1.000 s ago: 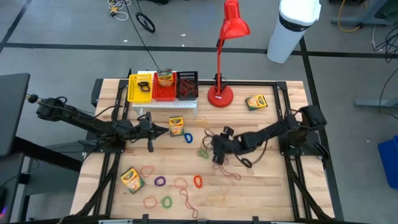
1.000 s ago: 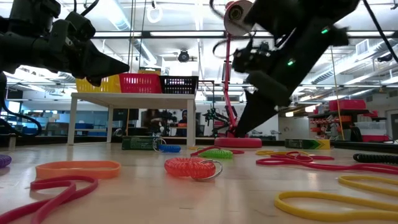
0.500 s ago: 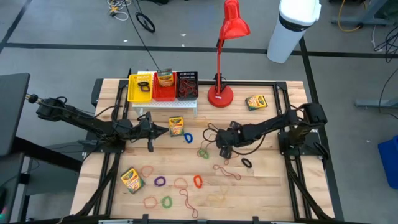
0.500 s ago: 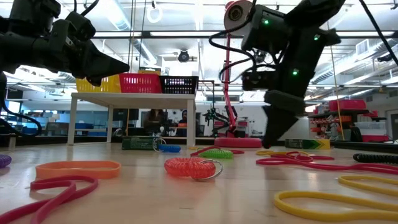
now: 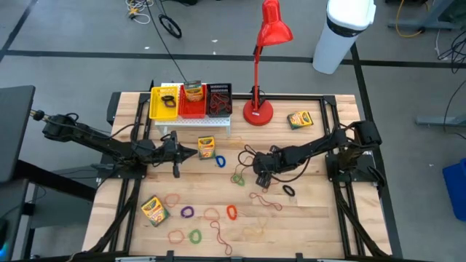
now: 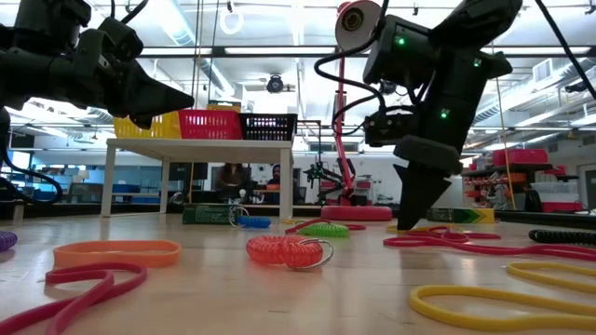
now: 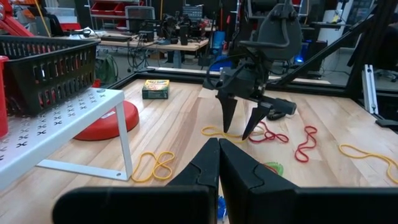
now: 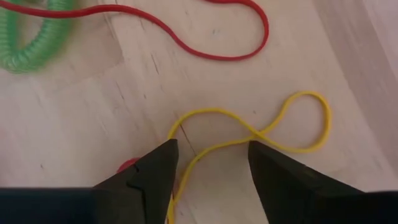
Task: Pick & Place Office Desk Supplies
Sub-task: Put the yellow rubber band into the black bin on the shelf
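Overhead plan of a wooden table [image 5: 320,211], read left to right. The left gripper [image 5: 195,151] hovers at about 10 o'clock from the table's centre, fingers pressed together and holding nothing, as its wrist view confirms [image 7: 217,163]; it points toward a crayon box [image 5: 207,147] lying just beyond its tips. At 12 o'clock from that box stands a white rack [image 5: 195,122] carrying a yellow bin [image 5: 164,102], a red bin [image 5: 192,102] with a crayon box in it, and a black bin [image 5: 219,100].

A second loose crayon box [image 5: 153,209] lies at 8 o'clock, near the table's front left. Coloured bands are scattered along the front: a purple band [image 5: 187,212], a green band [image 5: 195,236], a red band [image 5: 231,212]. A blue band [image 5: 220,161] lies just right of the central crayon box.

The red lamp [image 5: 258,109] stands at 12 o'clock.

The right gripper [image 5: 261,177], just right of centre, points down at the tabletop with fingers spread apart; its wrist view shows the two fingers [image 8: 152,171] straddling a yellow band [image 8: 261,134] that lies flat on the wood, not gripped. A green coil [image 8: 28,53] and a red cord [image 8: 205,50] lie near it. A black band [image 5: 289,190] lies at 4 o'clock from this gripper.

A third loose crayon box [image 5: 299,119] sits at 2 o'clock, right of the lamp.
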Robot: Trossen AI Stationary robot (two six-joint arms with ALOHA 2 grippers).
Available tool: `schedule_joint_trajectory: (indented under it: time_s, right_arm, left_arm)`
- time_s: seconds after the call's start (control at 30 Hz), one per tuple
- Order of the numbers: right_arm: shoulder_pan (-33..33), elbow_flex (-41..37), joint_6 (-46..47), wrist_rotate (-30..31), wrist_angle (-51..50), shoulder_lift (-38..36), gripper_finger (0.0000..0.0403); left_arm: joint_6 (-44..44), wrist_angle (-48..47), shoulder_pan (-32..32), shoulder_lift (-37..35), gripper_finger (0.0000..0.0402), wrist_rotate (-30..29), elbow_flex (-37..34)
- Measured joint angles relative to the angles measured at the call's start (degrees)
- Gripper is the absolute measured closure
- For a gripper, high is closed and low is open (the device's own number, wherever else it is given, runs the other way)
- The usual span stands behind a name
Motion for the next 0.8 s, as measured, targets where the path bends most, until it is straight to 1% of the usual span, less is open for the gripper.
schedule_joint_trajectory:
  time_s: [0.1,0.33,0.43,0.5,0.6,0.8]
  right_arm:
    - [0.02,0.00,-0.06,-0.11,0.18,0.02,0.0232]
    - [0.02,-0.02,-0.41,0.61,0.27,0.10,0.0332]
    - [0.02,-0.02,-2.02,2.42,-0.03,0.07,0.0367]
    - [0.00,0.15,-2.98,4.87,-1.18,-0.26,0.0385]
    - [-0.04,1.20,-4.04,7.50,-1.02,-1.82,0.0398]
    - [0.02,4.80,-6.07,11.18,-4.64,-5.25,0.0392]
  left_arm:
    - [0.00,0.02,-0.01,0.00,0.0392,0.02,0.00]
    - [0.00,0.05,-0.02,0.00,0.0392,0.01,0.00]
    - [0.00,0.04,0.00,0.00,0.0392,0.01,0.00]
    - [0.00,0.04,-0.02,0.00,0.0392,0.02,0.00]
    - [0.00,0.06,-0.02,0.00,0.0392,0.01,0.00]
    - [0.00,0.07,-0.02,0.00,0.0392,0.01,0.00]
